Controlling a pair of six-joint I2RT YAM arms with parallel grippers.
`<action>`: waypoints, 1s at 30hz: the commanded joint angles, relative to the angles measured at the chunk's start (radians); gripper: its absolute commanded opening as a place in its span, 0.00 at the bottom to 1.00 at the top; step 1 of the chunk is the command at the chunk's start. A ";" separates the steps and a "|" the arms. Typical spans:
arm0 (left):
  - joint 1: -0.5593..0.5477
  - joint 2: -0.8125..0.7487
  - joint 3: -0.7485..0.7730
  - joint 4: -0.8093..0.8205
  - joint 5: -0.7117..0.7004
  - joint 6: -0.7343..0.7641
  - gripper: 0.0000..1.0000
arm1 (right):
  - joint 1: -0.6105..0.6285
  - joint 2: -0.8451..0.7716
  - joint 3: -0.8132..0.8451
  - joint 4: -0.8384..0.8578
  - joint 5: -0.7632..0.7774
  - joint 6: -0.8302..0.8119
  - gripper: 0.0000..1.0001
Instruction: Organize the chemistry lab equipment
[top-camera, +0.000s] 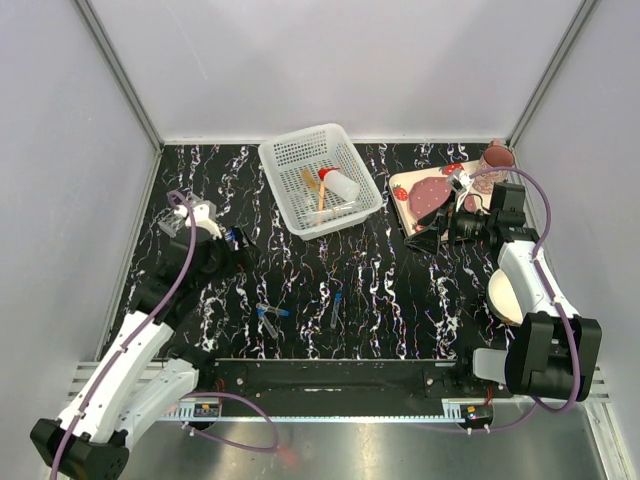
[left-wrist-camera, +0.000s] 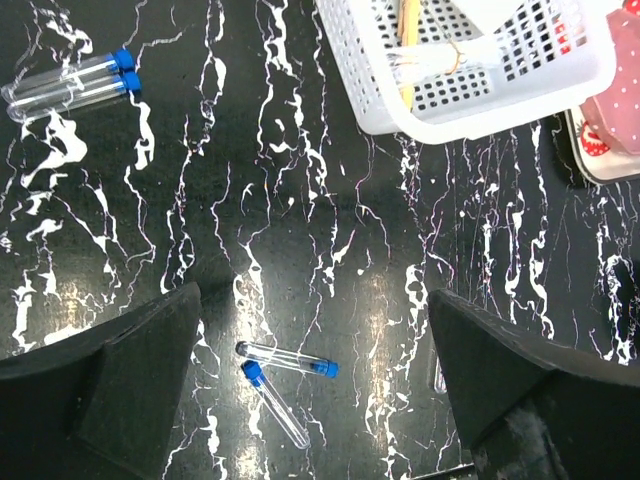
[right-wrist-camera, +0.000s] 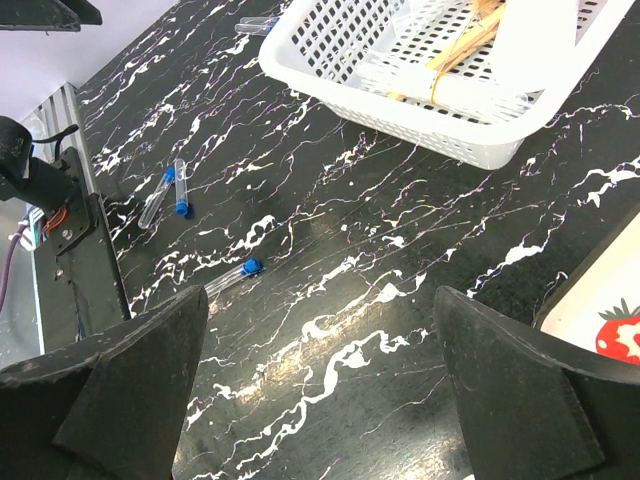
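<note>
Nearest the lens in the left wrist view, the left tool (left-wrist-camera: 312, 300) is seen spread wide with nothing gripped. Two blue-capped tubes (left-wrist-camera: 288, 362) are framed between its fingers on the tabletop (left-wrist-camera: 300, 180), so a descent onto them is judged to be intended. A second tube pair (left-wrist-camera: 70, 85) lies well apart. The right tool (right-wrist-camera: 320, 300) is likewise held wide open and empty, near the strawberry-print tray (top-camera: 402, 186). Sticks (top-camera: 320, 195) and the squeeze bottle (top-camera: 342, 185) are already gathered in the white basket (top-camera: 298, 138), apparently the collecting place.
</note>
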 joint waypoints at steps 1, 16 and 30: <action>0.007 0.053 -0.007 0.027 0.022 -0.032 0.99 | -0.008 -0.023 0.016 -0.011 0.006 -0.027 1.00; 0.005 0.113 -0.046 0.050 0.057 -0.063 0.99 | -0.010 -0.016 0.024 -0.029 0.003 -0.035 1.00; 0.007 0.122 -0.099 0.051 0.149 -0.129 0.99 | -0.008 -0.008 0.022 -0.031 -0.005 -0.036 1.00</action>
